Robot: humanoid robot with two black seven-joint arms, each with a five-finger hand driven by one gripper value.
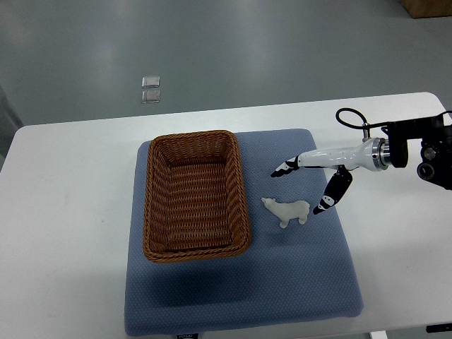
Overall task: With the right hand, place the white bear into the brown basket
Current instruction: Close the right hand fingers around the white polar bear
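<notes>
Right hand (305, 185) hovered w/ fingers spread wide, empty, just right of white bear (287, 210); should lower squarely over bear's body before closing, brown basket (195, 194) to left.

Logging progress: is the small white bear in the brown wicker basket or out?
Out. The small white bear lies on the blue mat, right of the empty brown wicker basket.

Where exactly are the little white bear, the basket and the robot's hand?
white bear (287, 210): top view, middle of its body.
brown basket (244, 191): top view, right rim.
right hand (311, 176): top view, between its spread fingers.
</notes>
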